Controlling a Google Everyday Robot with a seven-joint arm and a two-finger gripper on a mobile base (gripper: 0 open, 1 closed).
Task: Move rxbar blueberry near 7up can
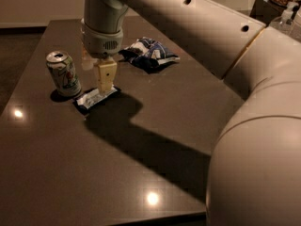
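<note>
The rxbar blueberry (pixel 96 98) lies flat on the dark table, a navy wrapper with a white middle panel. It is just right of the 7up can (pixel 64 74), which stands upright, white and green with a silver top. My gripper (pixel 97 79) hangs straight down over the bar's far end. Its fingers are apart, and one yellowish fingertip (pixel 105 81) ends just above the wrapper. The bar is not held.
A puffy blue-and-white chip bag (pixel 148 53) lies behind the gripper to the right. My large arm spans the right side of the view. The table's (pixel 141 173) left and front edges are in view. A jar and bottle stand at the far right corner.
</note>
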